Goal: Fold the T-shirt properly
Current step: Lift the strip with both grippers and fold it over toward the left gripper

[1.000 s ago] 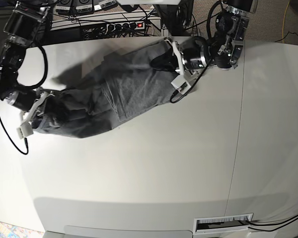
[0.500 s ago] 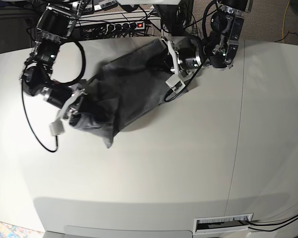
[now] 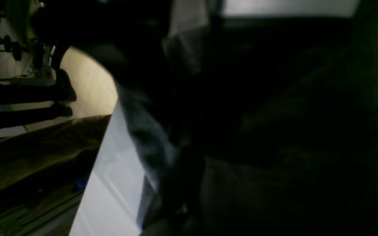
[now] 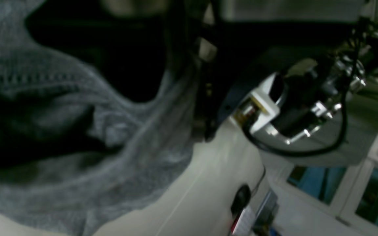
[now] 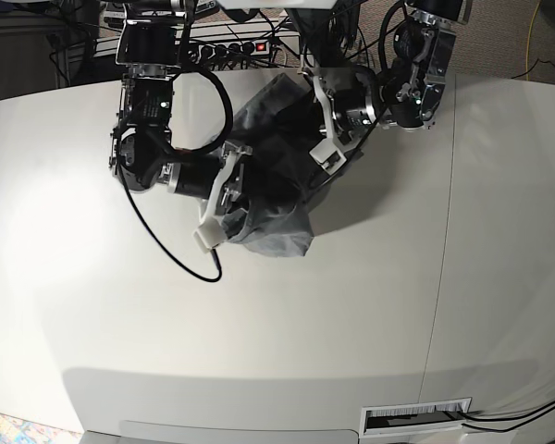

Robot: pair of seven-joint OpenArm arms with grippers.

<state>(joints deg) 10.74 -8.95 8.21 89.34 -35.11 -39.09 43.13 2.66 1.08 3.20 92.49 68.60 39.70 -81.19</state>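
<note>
The grey T-shirt (image 5: 279,205) lies bunched in a thick heap at the back middle of the white table (image 5: 351,305). My right gripper (image 5: 238,196) is at the heap's left side, shut on a fold of the cloth, its fingertips buried in it. In the right wrist view the grey cloth (image 4: 77,137) with a stitched hem fills the left half. My left gripper (image 5: 308,118) is shut on the T-shirt's far edge near the table's back. In the left wrist view dark cloth fills the middle and right, and the table's edge and the floor show at the left.
A power strip (image 5: 231,48) and cables sit behind the table's back edge. The right arm's black cable (image 5: 166,250) loops onto the table on the left. A seam (image 5: 444,231) runs down the table's right part. A slot (image 5: 416,416) lies at the front edge.
My right gripper has swept from the far left to the centre, dragging the T-shirt's left end with it. The cloth went from a long spread strip to a compact heap. The left gripper barely moved.
</note>
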